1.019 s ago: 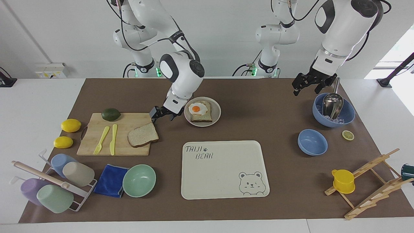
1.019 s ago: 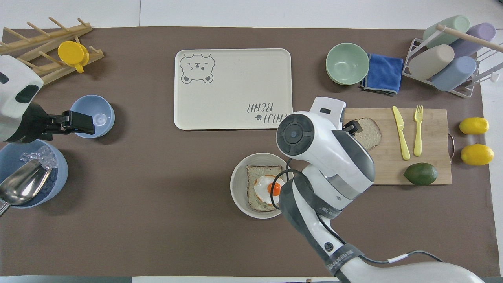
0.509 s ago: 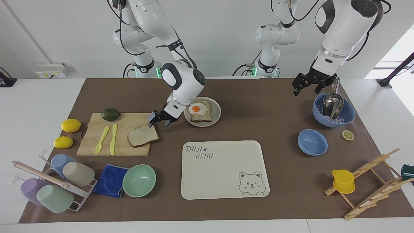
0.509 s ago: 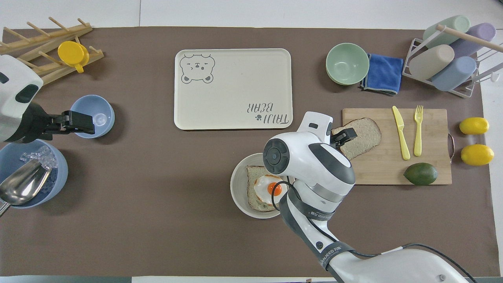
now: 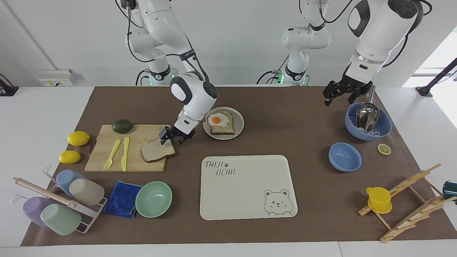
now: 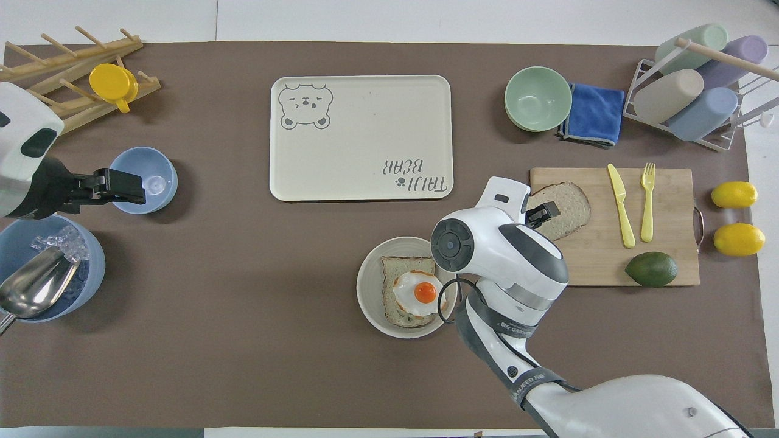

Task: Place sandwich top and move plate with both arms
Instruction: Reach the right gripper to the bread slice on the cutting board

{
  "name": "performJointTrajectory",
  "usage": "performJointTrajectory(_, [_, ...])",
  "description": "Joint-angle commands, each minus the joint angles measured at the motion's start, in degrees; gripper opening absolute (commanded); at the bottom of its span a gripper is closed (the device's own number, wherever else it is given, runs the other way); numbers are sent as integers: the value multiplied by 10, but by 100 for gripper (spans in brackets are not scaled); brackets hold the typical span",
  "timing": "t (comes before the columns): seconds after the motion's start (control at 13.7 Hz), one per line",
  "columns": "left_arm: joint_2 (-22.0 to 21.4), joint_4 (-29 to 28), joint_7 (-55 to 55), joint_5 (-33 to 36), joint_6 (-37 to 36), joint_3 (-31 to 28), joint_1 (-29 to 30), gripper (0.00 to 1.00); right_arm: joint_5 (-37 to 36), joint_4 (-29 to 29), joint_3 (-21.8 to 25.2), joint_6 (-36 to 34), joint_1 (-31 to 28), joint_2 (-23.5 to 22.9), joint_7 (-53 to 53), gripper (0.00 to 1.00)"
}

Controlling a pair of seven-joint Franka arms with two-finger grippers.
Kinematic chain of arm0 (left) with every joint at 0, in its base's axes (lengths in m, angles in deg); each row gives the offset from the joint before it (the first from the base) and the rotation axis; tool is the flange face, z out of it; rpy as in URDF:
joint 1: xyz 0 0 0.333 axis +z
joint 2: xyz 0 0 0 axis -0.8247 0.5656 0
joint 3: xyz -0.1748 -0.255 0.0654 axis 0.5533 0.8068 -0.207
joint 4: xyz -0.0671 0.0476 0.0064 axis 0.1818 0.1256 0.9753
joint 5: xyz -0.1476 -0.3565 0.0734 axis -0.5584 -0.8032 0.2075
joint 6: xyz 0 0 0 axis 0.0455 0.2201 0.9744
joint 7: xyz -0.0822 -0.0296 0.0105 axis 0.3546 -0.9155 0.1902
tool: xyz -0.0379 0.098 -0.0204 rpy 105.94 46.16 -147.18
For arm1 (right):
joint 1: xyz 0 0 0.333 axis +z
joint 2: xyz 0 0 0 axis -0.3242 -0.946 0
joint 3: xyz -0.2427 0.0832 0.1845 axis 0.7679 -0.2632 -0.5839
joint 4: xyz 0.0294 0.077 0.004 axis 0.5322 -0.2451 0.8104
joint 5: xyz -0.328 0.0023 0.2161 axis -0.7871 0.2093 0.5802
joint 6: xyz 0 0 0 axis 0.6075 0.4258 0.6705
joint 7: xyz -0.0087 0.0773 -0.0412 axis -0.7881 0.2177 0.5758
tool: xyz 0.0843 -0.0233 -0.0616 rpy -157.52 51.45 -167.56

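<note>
A brown mat (image 5: 271, 107) covered most of a white table (image 5: 39, 117) that stood against a plain white wall. On the mat, the cream bear-print tray (image 5: 246, 187) lay at the edge farthest from the robots, with the wooden cutting board (image 5: 117, 159) beside it toward the right arm's end. The plate (image 5: 239, 123) sat nearer the robots than the tray, carrying a toast slice topped with a fried egg (image 5: 217, 120). The sandwich top (image 5: 155, 151) lay flat on the board's plate-side corner farthest from the robots.

The right gripper (image 5: 174, 137) was low at the sandwich top's edge, its fingers spread and holding nothing; whether a finger touched the bread could not be told. The left gripper (image 5: 339, 93) hung over the mat beside the blue ice bowl (image 5: 383, 125), fingers apart and empty, the arm waiting.

A second earlier the right gripper had been higher and closer to the plate; it had since dropped toward the bread. The bread, plate and left arm had not moved.
</note>
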Motion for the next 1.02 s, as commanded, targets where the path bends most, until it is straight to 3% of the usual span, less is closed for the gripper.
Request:
performJointTrajectory(0.0, [-2,-4,-1,-7,9,2,4,100,-19,-20,-3,23,-13,8,-16,84])
performJointTrajectory(0.36, [-2,-4,-1,-7,9,2,3,100,-21,-28,-3,23,-15,10,-16,72])
performJointTrajectory(0.66, [-2,-4,-1,-7,9,2,3,100,-26,-35,-3,27,-16,12,-16,52])
performJointTrajectory(0.8, [-2,-4,-1,-7,9,2,3,100,-26,-36,-3,26,-16,13,-17,49])
performJointTrajectory(0.95, [-3,-5,-1,-8,9,2,3,100,-26,-35,-3,21,-15,14,-16,27])
